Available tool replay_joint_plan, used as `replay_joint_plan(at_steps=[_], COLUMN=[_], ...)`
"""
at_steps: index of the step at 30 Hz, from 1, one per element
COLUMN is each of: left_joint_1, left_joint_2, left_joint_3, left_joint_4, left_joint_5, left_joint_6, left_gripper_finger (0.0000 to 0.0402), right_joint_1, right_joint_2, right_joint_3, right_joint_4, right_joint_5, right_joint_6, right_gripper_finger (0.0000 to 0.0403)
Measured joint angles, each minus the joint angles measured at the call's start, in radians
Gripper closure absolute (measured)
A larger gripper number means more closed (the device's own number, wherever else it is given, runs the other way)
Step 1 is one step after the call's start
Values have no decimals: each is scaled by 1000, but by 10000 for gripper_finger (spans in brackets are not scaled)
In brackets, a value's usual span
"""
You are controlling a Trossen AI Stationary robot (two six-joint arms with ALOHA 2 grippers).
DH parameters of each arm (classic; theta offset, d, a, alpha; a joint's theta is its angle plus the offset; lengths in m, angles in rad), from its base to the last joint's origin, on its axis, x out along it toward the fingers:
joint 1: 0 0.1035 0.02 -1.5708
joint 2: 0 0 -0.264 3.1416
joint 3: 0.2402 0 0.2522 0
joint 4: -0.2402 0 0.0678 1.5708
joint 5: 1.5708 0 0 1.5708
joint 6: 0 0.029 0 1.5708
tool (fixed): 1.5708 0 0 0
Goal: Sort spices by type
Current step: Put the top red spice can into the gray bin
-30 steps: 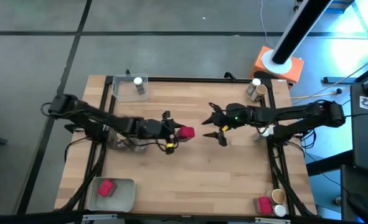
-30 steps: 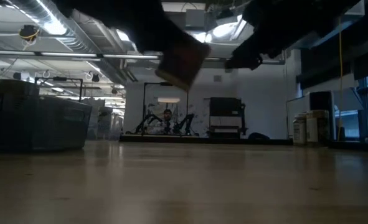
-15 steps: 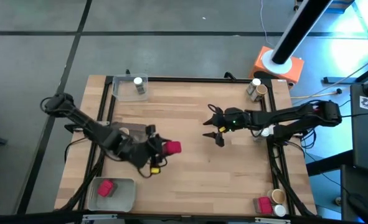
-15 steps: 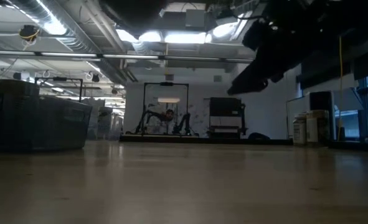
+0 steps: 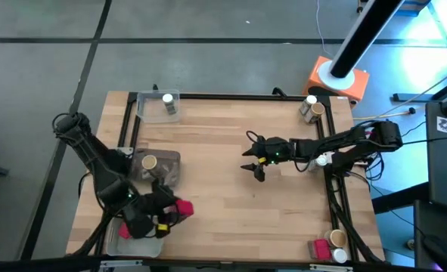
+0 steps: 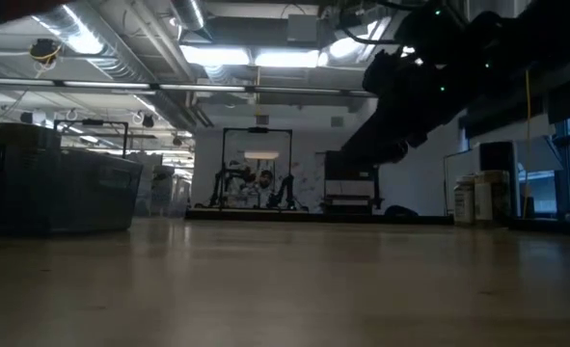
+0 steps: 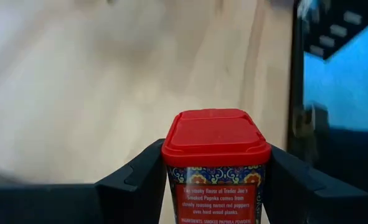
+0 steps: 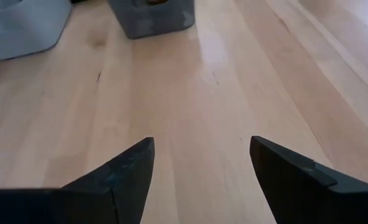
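My left gripper [image 5: 179, 209] is over the near-left part of the table, at the edge of the near-left clear tray [image 5: 156, 240], and is shut on a red-lidded spice box [image 5: 183, 208]. In the left wrist view the box [image 7: 215, 162] fills the space between the fingers. My right gripper [image 5: 253, 161] hovers open over the middle of the table, right of centre, holding nothing. A tan-lidded jar [image 5: 149, 162] stands in the grey tray [image 5: 170, 172]. A white-lidded jar [image 5: 167, 98] stands in the far-left clear tray [image 5: 153, 112]. My left gripper pinches the red box between its two fingers [image 7: 143, 177], one on each side wall of the body [image 7: 174, 186] just below the red lid [image 7: 215, 134]. The lid end sticks out beyond the fingers. The box is lifted clear of the table.
Two jars [image 5: 310, 108] stand at the far-right corner. A red box [image 5: 319, 248], a tan-lidded jar [image 5: 337, 239] and a white-lidded one [image 5: 341, 256] stand at the near-right corner. Bare wood lies under my right gripper [image 8: 199, 124]. An orange base [image 5: 336, 78] sits beyond the table.
My left gripper has carried the red box from the middle of the table toward the near-left corner, ending at the near-left tray, and has stayed shut on it. My right gripper has drifted a little toward the table's left, still open.
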Motion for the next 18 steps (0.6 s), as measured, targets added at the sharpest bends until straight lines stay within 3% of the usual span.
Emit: replay_joint_plan(at_steps=[7,18], left_joint_1=[-100,-297], left_joint_2=[1,61], left_joint_3=[-3,-4], left_joint_4=[-37,-91], left_joint_5=[114,90], left_joint_6=[-182,-427], left_gripper_finger=[212,212], right_joint_1=[20,40], right_joint_2=[112,250], right_joint_3=[0,0], right_joint_4=[78,132], right_joint_5=[128,149], right_joint_6=[33,151], right_gripper_finger=[139,139])
